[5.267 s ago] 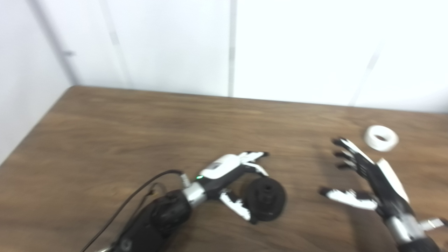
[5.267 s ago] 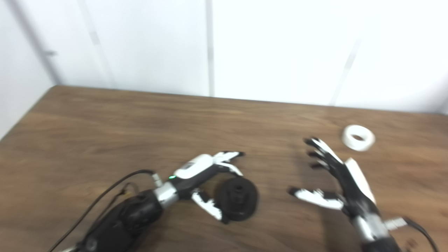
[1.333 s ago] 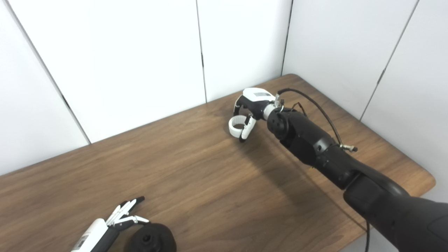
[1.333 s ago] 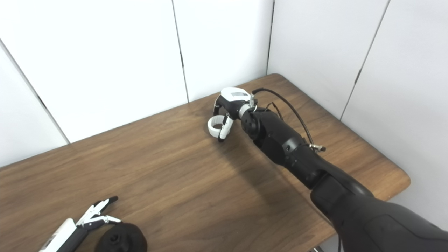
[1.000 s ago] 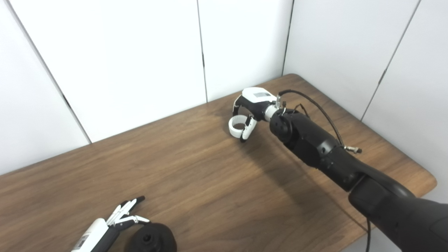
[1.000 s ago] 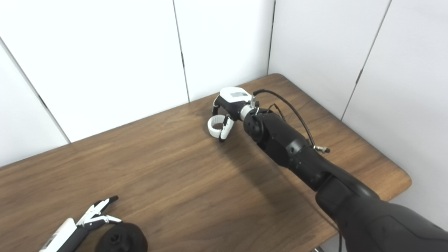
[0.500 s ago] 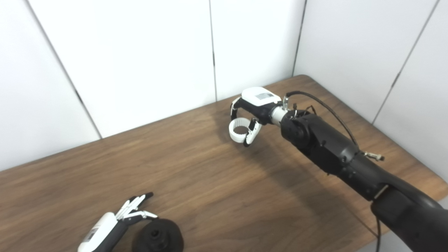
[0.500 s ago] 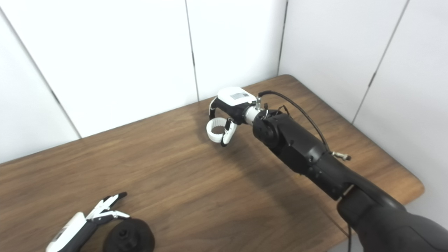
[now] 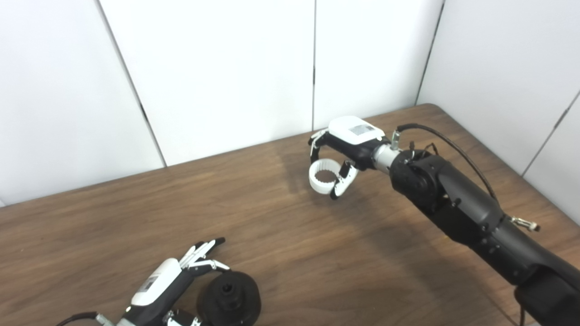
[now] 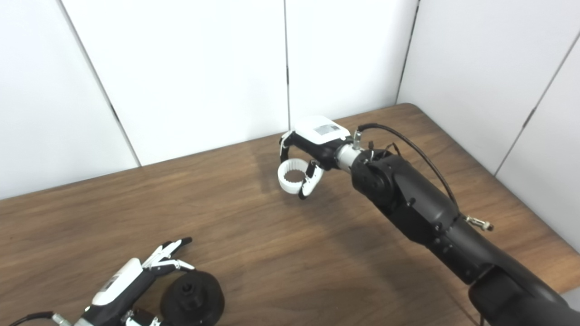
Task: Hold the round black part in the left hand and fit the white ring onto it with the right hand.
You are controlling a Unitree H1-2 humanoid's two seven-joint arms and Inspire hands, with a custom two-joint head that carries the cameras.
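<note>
The round black part (image 9: 229,299) lies flat on the wooden table (image 9: 272,235) at the near left, with a hole in its raised middle. My left hand (image 9: 170,283) holds it between fingers and thumb. My right hand (image 9: 344,147) is far across the table near the back wall, shut on the white ring (image 9: 324,177), which has a ribbed inside. The ring hangs a little above the table between fingers and thumb. It also shows in the right eye view (image 10: 292,177).
White wall panels (image 9: 226,68) stand right behind the table and along its right side. The table's right edge (image 9: 534,181) runs close to my right forearm (image 9: 462,208). A black cable (image 9: 453,145) loops above that forearm.
The camera has swung, shifting the whole picture right. My right hand has lifted the white ring slightly off the table. The left hand keeps its hold on the black part.
</note>
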